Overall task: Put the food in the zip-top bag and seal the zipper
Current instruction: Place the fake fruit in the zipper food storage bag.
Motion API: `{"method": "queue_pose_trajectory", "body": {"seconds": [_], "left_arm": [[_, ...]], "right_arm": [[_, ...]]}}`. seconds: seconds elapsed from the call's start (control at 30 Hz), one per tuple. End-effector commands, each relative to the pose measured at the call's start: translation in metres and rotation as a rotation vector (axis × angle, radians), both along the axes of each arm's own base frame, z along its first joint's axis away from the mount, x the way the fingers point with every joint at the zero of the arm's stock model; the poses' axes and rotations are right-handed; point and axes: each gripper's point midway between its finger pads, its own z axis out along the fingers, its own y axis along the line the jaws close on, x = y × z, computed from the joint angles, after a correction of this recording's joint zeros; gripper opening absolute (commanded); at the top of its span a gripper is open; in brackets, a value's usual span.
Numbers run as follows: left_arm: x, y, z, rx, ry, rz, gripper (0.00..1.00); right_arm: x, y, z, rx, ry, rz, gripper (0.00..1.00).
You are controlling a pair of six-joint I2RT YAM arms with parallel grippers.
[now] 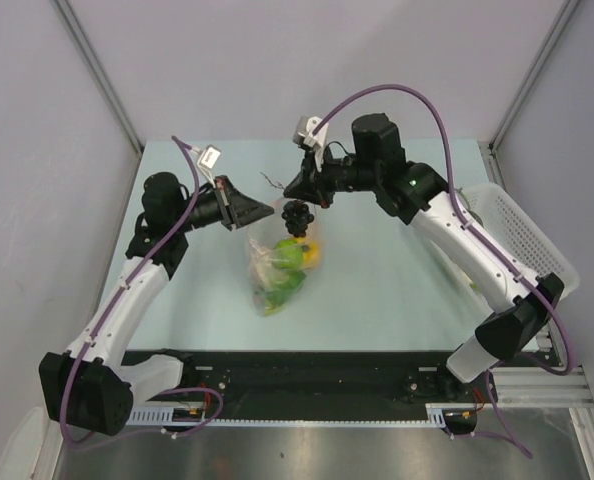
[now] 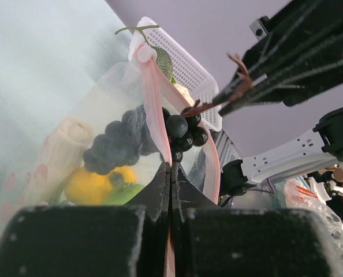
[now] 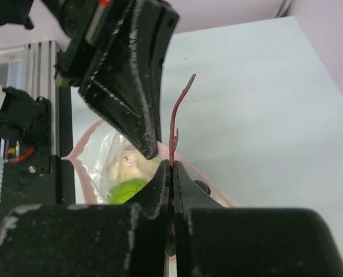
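Mid-worktop, the left gripper (image 2: 170, 168) pinches the probably limp, slippery clear plastic zip-top bag (image 1: 263, 272) by its pink-red zipper strip (image 2: 153, 104); the right gripper (image 3: 172, 168) clamps the light dark-purple grape bunch (image 1: 297, 214) by its thin stem (image 3: 174, 124) (the best hold) above the mouth.

Lab robot cell: plain panel walls (image 1: 307, 60), aluminium framing (image 1: 98, 75), pale table (image 1: 397, 290).

A white basket (image 1: 525, 232) full of little holes sits at the right edge of the frame, on the pale green counter (image 1: 397, 295). Plain grey walls (image 1: 37, 150) stand around the counter.
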Motion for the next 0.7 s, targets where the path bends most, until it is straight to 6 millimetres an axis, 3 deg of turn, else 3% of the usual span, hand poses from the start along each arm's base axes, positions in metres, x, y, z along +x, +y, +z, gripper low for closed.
{"method": "queue_pose_trajectory", "body": {"seconds": [0.0,0.1,0.2,0.37,0.5,0.67], "left_arm": [[0.000,-0.002,0.013,-0.031,-0.035,-0.018,0.00],[0.001,-0.001,0.015,-0.032,-0.035,-0.015,0.00],[0.001,-0.001,0.018,-0.030,-0.045,-0.020,0.00],[-0.001,-0.002,0.018,-0.029,-0.050,-0.031,0.01],[-0.005,-0.002,0.020,-0.028,-0.063,-0.041,0.00],[-0.010,0.000,0.022,-0.018,-0.084,-0.034,0.00]], "right_arm": [[-0.031,0.009,0.014,0.013,-0.171,0.132,0.00],[-0.062,0.016,-0.017,-0.094,-0.202,0.270,0.00],[-0.070,0.017,-0.049,-0.211,-0.256,0.336,0.00],[-0.054,0.029,-0.080,-0.303,-0.238,0.316,0.00],[-0.035,0.037,-0.090,-0.352,-0.201,0.228,0.00],[-0.011,0.030,-0.095,-0.388,-0.145,0.098,0.00]]}}
